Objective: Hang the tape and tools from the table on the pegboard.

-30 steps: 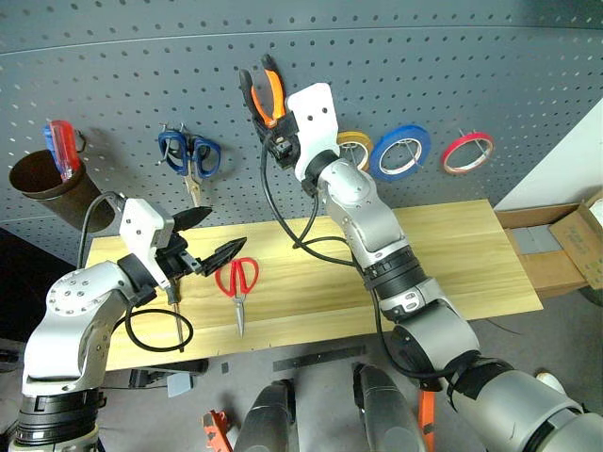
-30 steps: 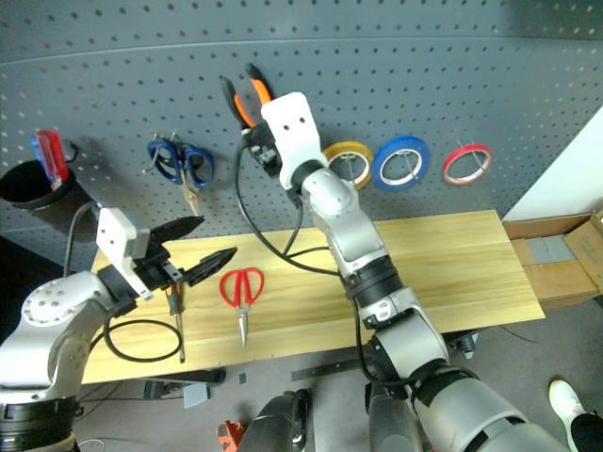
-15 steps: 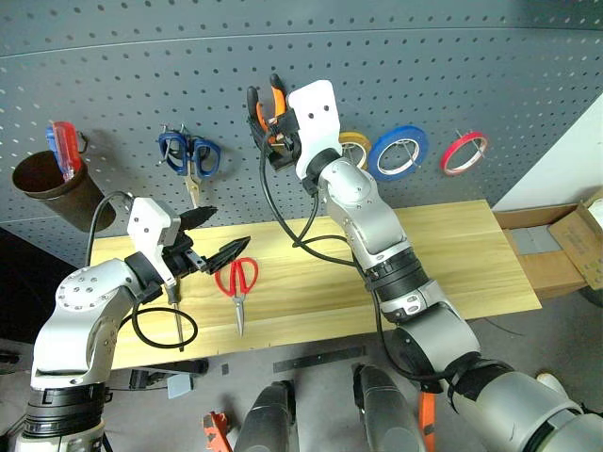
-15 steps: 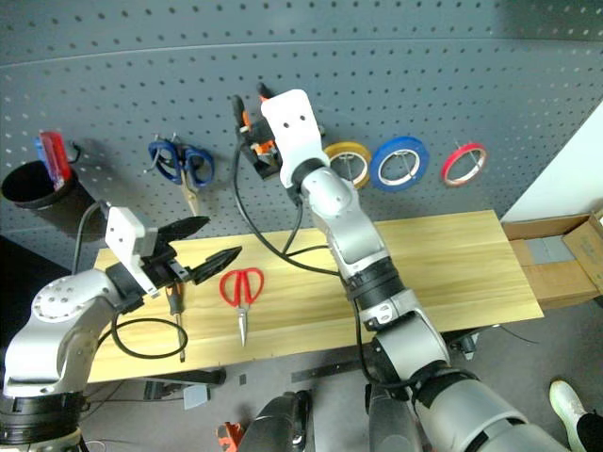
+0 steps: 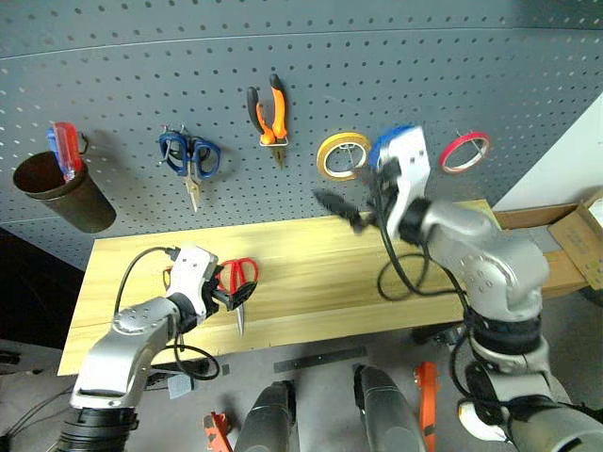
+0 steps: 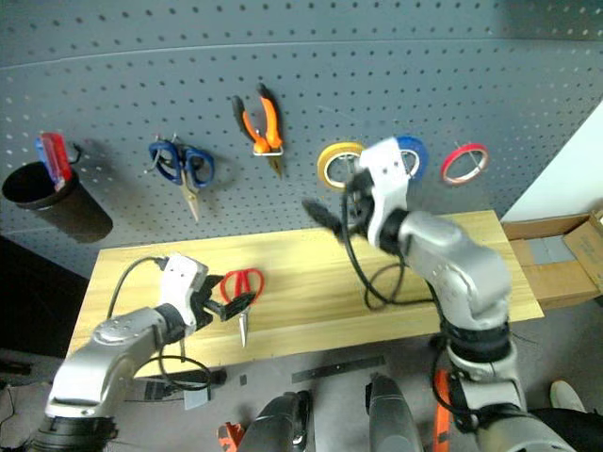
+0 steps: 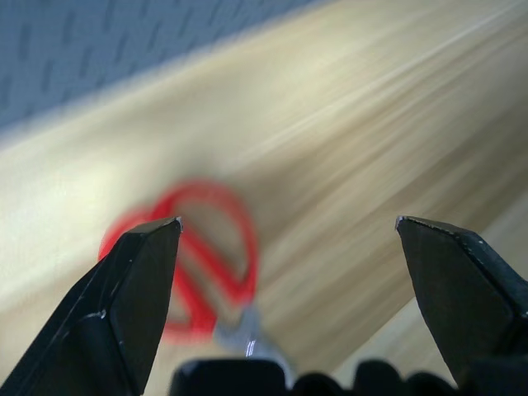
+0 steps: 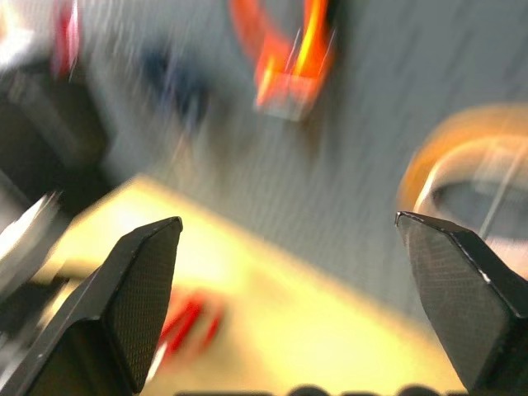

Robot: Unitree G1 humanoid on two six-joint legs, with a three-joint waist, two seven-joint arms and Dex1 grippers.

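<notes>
left pincer point(image 5: 226, 296): spread wide, empty, low over red-handled scissors point(image 5: 239, 280) on light wooden tabletop point(image 5: 311, 273) | right pincer point(image 5: 341, 211): wide apart, empty | orange-and-black pliers point(image 5: 269, 111), thin red tape ring point(image 5: 465, 152): on dark grey pegboard point(image 5: 122, 85) | legible writing: none

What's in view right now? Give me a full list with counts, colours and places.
pegboard: 1, dark grey, on the wall behind the table
pliers: 1, orange and black, hung on the pegboard
blue scissors: 1, hung on the pegboard
yellow tape: 1, on a hook
blue tape: 1, on a hook, partly hidden by the right arm
red tape: 1, on a hook
cup: 1, brown, on the pegboard, holding red-and-blue screwdrivers
table: 1, light wood
red scissors: 1, on the table
cardboard box: 1, far right
left tool: open, over the red scissors
right tool: open, above the table
</notes>
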